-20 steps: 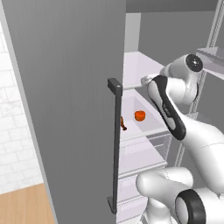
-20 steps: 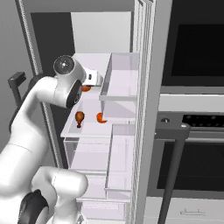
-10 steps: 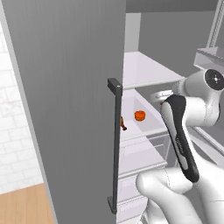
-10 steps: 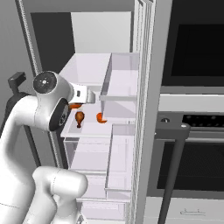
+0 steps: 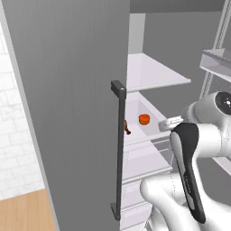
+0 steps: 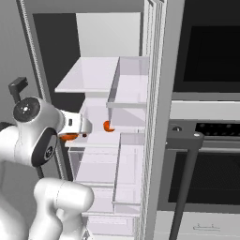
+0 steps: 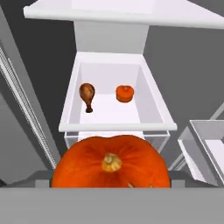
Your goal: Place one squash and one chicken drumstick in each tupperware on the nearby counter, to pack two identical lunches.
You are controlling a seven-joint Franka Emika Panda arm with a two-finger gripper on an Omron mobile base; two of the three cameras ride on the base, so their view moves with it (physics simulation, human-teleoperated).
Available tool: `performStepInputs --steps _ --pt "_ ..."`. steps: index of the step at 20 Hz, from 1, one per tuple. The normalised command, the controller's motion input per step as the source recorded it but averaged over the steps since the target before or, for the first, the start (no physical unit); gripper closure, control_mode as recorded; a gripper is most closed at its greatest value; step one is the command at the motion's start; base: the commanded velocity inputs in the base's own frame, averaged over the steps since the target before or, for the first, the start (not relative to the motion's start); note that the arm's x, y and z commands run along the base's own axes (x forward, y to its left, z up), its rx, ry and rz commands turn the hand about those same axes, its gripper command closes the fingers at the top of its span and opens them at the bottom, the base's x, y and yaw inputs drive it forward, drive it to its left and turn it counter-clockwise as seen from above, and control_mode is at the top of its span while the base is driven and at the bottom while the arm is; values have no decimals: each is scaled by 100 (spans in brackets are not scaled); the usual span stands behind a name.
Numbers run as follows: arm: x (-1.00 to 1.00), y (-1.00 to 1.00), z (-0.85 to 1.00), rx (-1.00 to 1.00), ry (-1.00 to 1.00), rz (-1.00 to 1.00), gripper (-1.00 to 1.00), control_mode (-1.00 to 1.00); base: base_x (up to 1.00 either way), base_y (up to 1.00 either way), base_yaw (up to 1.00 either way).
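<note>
— Progress, please: how far along is the lunch packing looking?

— Early, I am judging. The robot's two-finger hand [image 6: 86, 127] is sitting in front of the open fridge, and a glossy orange-red rounded squash [image 7: 111, 162] is filling the bottom of the hand view, right up against the camera. It is apparently being carried between the fingers, though the tips themselves are hidden behind it, so I am only inferring a closed grip on it (a sliver of orange is also peeking out beside the hand in the right base view).

— And the rest of the food?

— Lying on the white fridge shelf [image 7: 113, 110] beyond: a second small orange-red squash [image 7: 124, 93] and, beside it but apart, a brown drumstick with a thin bone end [image 7: 87, 96]. I am seeing just one drumstick there; where the other is, I cannot tell.

— Containers?

— Neither the grey trays nor the wooden worktop are appearing from this position, so nothing is showing as packed.

— What is remaining, then?

— Nearly all of it, by my reckoning: carrying this squash to a tray, then fetching the other squash and both drumsticks, one of each per tray.
</note>
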Motion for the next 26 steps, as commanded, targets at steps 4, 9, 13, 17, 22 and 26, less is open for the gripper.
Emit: performStepInputs --steps 4,9,13,17,22,26 --pt "-78 0 -37 -2 4 0 100 -100 0 0 0" --pt "-34 0 -10 0 0 0 100 100 -49 1 0" --pt "0 0 0 0 0 0 100 100 -94 1 0" --pt "0 0 0 0 0 0 100 100 -98 -1 0" --pt "0 0 0 0 0 0 100 100 -62 -41 -1" --pt "0 0 0 0 0 0 100 100 -26 -69 -2"
